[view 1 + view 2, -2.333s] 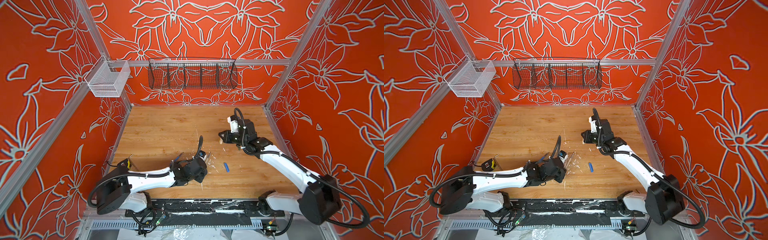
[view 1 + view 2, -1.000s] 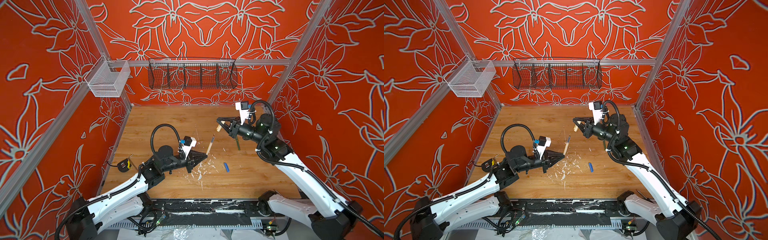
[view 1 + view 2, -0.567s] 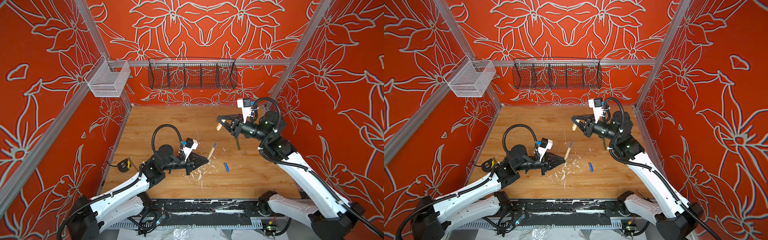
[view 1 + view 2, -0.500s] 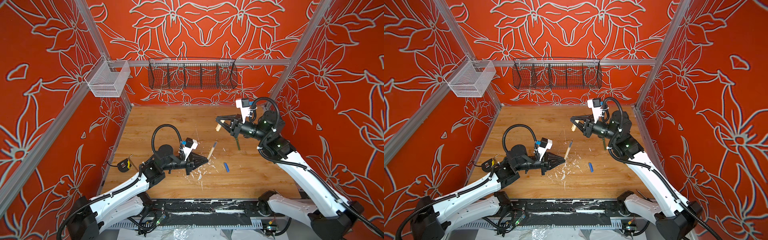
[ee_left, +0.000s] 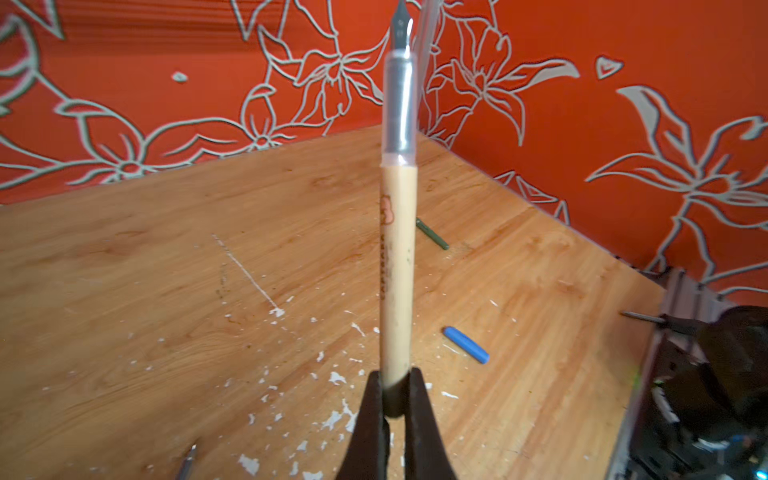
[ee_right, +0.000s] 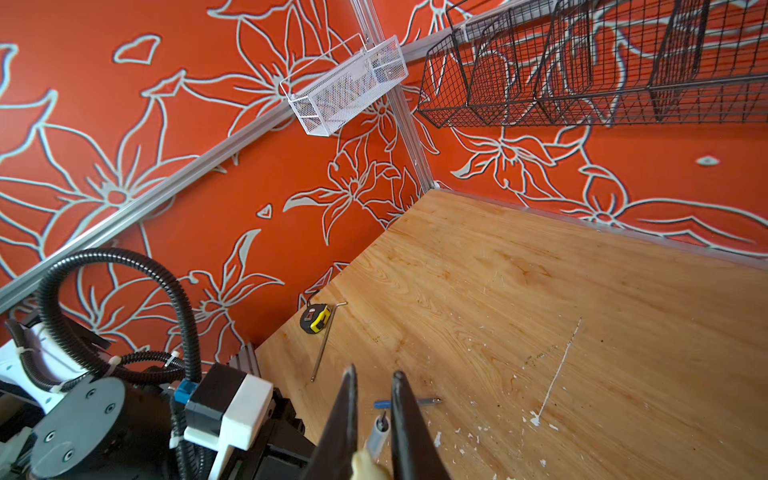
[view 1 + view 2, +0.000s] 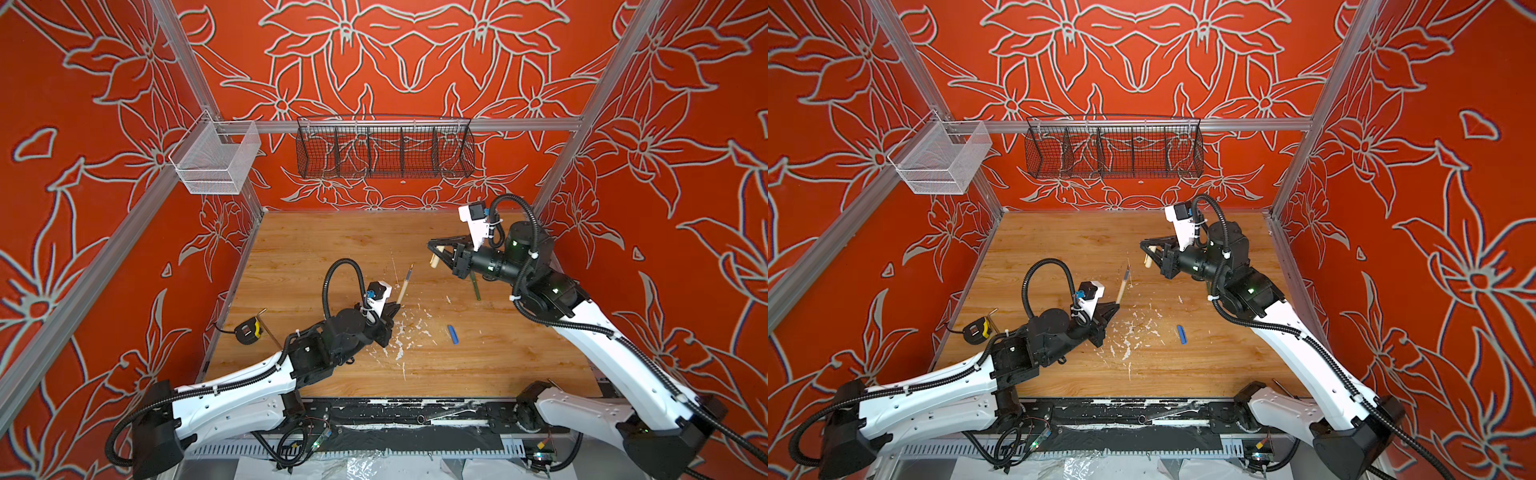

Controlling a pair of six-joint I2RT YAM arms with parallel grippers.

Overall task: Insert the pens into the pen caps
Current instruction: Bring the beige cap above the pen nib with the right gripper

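The wood counter (image 7: 332, 241) lies below the black wire basket (image 7: 384, 151), which hangs on the back wall. A white mesh basket (image 7: 216, 162) hangs just left of the black basket.

The left tool (image 7: 397, 306) is out in front of the black basket's middle, far from it. It is clenched on the bottom end of the beige pen (image 7: 404, 282). The pen leans up off the counter, and its dark tip points toward the black basket.

The right tool (image 7: 436, 249) is in front of the black basket's right end, closer to it than the left tool. It is clenched on the beige cap (image 7: 434, 259). The cap and the pen tip are near but apart.

A yellow and black tape measure (image 7: 249, 330) lies far out front and left of the black basket, with a thin metal rod (image 7: 268, 328) just beside it.

The olive green pen (image 7: 476, 289) lies flat in front of the basket's right end, partly under the right arm. The blue pen (image 6: 407, 402) lies flat by the left arm.

The blue cap (image 7: 453, 334) lies alone, farther from the black basket than the green pen
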